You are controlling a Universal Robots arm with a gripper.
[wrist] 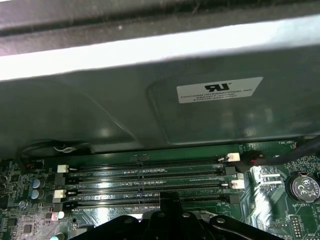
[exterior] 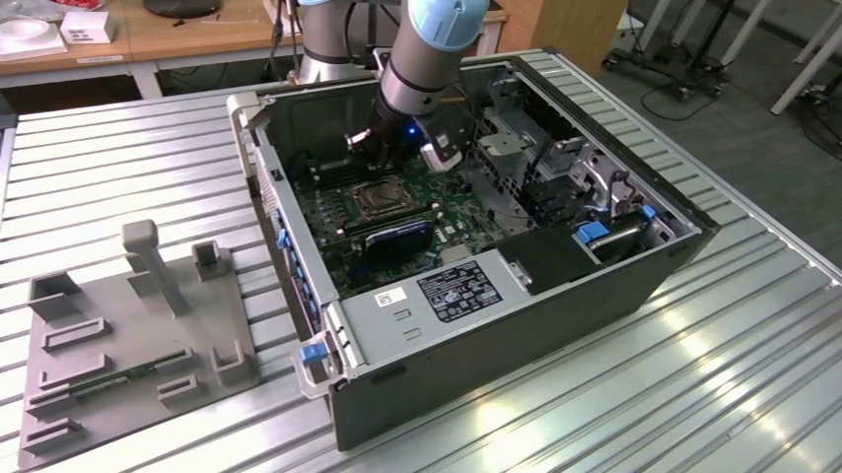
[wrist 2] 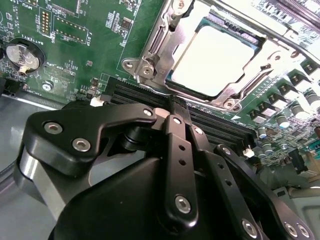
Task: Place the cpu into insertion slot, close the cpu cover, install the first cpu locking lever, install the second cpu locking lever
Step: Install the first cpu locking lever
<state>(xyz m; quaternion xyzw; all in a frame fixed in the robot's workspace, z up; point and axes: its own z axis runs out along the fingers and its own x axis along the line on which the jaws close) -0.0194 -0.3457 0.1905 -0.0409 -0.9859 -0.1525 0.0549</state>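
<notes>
The arm reaches down into the open computer case (exterior: 526, 296), which lies on its side on a ribbed metal table (exterior: 118, 168). In the exterior view the gripper (exterior: 383, 158) hangs just above the green circuit board (exterior: 455, 222), near the socket (exterior: 378, 200) and toward the far side of it. In the second wrist view the gripper (wrist 2: 176, 107) has its two black fingers (wrist 2: 179, 150) pressed together with no gap between the tips and nothing held between them; the tips sit over the long black memory slots (wrist 2: 145, 92) that run just beside the socket. In that same view the chip (wrist 2: 215, 55) lies flat inside the socket (wrist 2: 155, 50), its pale metal top showing through the window of the steel cover frame (wrist 2: 250, 85), which lies down over it. Whether the thin locking levers along the rim are latched I cannot tell. A round coin battery (wrist 2: 21, 56) sits on the board well off to one side. In the first wrist view the closed fingertips (wrist: 170, 202) hover just over the four memory slots (wrist: 145, 182), with the grey case wall (wrist: 100, 110) behind them and the coin battery (wrist: 303, 186) near the slots' end. On the table at the exterior view's left stands a grey holder tray (exterior: 125, 345) with upright posts, well apart from the case.
</notes>
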